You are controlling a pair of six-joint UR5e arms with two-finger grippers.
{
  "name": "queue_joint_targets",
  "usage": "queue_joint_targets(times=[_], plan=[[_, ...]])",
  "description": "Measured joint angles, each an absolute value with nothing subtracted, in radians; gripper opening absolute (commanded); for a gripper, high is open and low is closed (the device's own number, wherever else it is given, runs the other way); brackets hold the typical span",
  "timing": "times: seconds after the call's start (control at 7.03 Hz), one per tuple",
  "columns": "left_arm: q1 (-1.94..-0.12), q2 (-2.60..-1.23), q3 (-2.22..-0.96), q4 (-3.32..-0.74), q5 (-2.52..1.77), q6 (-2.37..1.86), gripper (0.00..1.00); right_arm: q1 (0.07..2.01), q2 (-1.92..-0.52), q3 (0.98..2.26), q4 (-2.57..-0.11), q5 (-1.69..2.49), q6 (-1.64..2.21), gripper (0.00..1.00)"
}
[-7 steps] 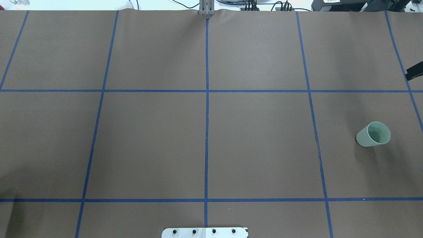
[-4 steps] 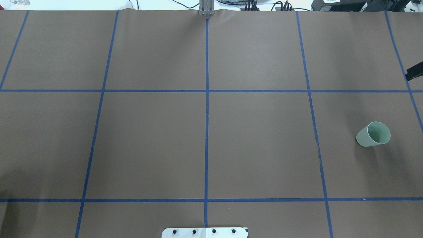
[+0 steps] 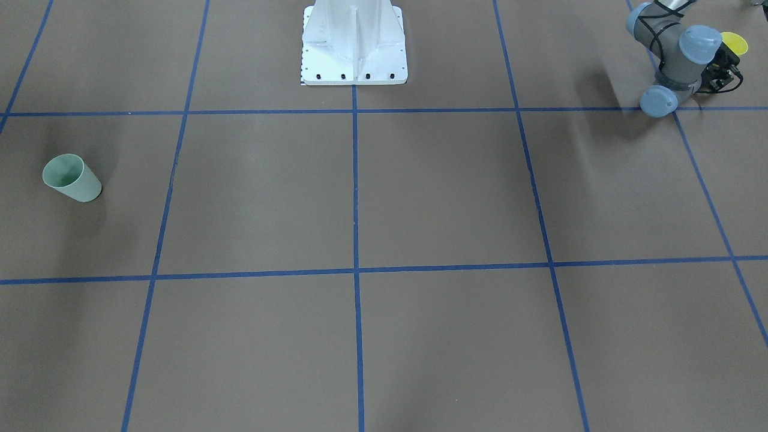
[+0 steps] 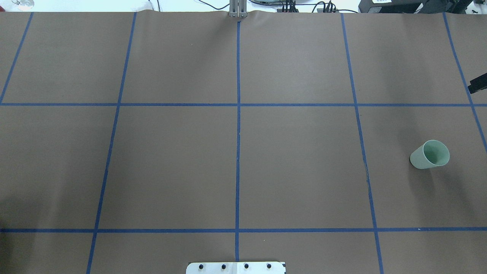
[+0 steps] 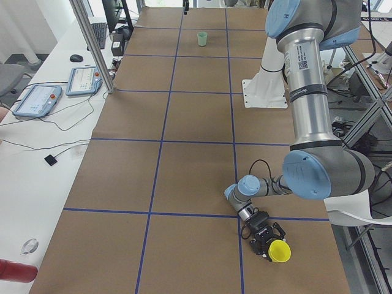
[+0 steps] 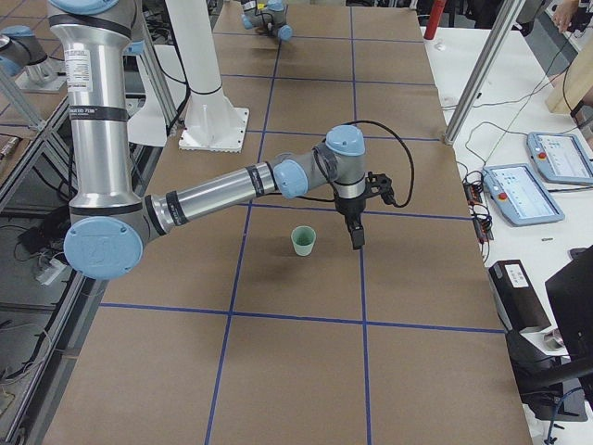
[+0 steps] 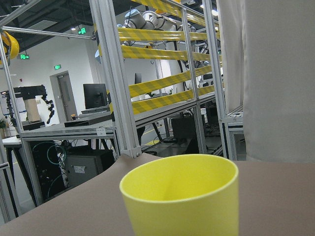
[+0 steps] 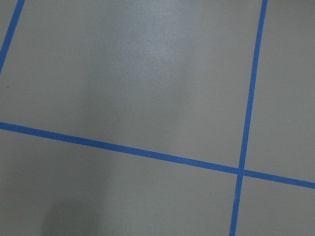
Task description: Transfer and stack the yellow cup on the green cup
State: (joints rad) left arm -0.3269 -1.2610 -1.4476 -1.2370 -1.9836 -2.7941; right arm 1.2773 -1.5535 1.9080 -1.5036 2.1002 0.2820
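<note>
The yellow cup (image 7: 182, 196) stands upright on the brown table, close in front of the left wrist camera. It also shows in the front-facing view (image 3: 735, 43) and the left side view (image 5: 280, 251). My left gripper (image 5: 269, 240) lies low and level at the cup with its fingers spread beside it; I cannot tell if they touch. The green cup (image 4: 430, 154) stands alone at the right, also in the front-facing view (image 3: 71, 177) and the right side view (image 6: 303, 241). My right gripper (image 6: 357, 239) hangs point-down beside it, empty and open.
The robot's white base plate (image 4: 236, 267) sits at the table's near middle edge. Blue tape lines (image 4: 238, 125) divide the brown table. Tablets and cables (image 6: 519, 190) lie on the white bench beyond the far edge. A metal frame post (image 5: 92, 43) stands there.
The dark tip of the right gripper at the overhead view's right edge has shifted slightly down and right. The shadow at the lower left has faded. The green cup has not moved.
</note>
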Motion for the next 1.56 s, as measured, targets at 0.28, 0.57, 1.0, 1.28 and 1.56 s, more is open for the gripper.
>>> queue_joint_targets(times=[0.28,0.57,1.0,1.28,1.56], plan=[[-0.319,-1.256,-1.436,-1.250,-1.989,-2.825,0.00,1.277,-1.558,1.920,-1.505,2.100,0.282,0.99],[-0.311,-1.233,-1.434,-1.252,-1.984,-2.830,0.00,1.276,-1.560,1.922,-1.505,2.102,0.282,0.99],[-0.310,-1.140,-1.534,-1.255,-1.935,-2.706,0.00,1.276,-1.562,1.916,-1.506,2.107,0.282,0.99],[-0.329,-1.108,-1.610,-1.253,-1.804,-2.592,0.00,1.275,-1.563,1.908,-1.512,2.109,0.283,0.99],[-0.404,-1.122,-1.675,-1.250,-1.613,-2.511,0.00,1.274,-1.554,1.905,-1.541,2.113,0.284,0.99]])
